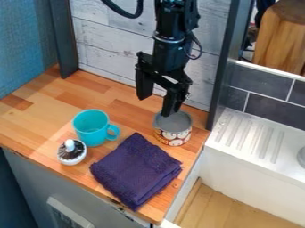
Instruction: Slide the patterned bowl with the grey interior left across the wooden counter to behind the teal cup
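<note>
Gripper (156, 106): black, two-fingered, hanging point-down from the top edge of the view, in front of the whitewashed plank wall (104, 46). Its two fingers stand apart, with a clear gap between them; one tip is at the far rim of the patterned cup, the other out over the counter. Whether that tip touches the rim cannot be told.

Patterned cup (173, 129): short, round, wide-mouthed, upright. Interior plain grey; outer wall printed with pale, roundish motifs edged in dark lines – red and orange between them. Placed near the counter's right-hand edge, just beyond the folded cloth.

Folded cloth (137, 170): deep purple, coarse-textured, folded into a thick rectangle and lying flat, set at a slant on the near part of the counter.

Mug (88, 130): turquoise inside and out, upright, loop handle pointing toward the right of the view; beside the cloth.

Lidded pot (65, 158): small, rounded, white below, dark streaked top with a pale knob; near the mug.

Counter (98, 95): wood-block, in mixed honey and reddish strips. To its right – a white ridged drainboard (245, 140) below dark grey tiles (271, 100).
</note>
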Tool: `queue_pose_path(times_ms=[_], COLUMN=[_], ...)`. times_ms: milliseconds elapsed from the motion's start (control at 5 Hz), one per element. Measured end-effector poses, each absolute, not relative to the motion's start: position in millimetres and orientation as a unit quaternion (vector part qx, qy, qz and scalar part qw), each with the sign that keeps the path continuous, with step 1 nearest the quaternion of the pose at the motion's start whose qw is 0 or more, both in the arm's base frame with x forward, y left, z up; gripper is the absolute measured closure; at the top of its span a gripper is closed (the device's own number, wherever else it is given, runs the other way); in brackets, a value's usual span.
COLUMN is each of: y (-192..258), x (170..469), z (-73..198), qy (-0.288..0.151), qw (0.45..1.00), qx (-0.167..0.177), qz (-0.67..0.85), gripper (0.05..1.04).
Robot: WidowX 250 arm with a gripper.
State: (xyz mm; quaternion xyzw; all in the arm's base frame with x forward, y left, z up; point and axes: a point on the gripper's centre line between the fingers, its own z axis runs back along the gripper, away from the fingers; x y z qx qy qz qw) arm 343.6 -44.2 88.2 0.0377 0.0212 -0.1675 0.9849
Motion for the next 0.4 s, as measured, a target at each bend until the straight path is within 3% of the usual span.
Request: queue_pose_path(times_ms=[200, 400], y=[-43.5, -49.3], x=[339.4, 346.8], z=[74.9, 67.3], qy=[0.043, 0.009], qw=[0.984, 0.987], qx=[0.036, 0.025], qz=[-0.167, -0.156], gripper=[0.082, 0.082])
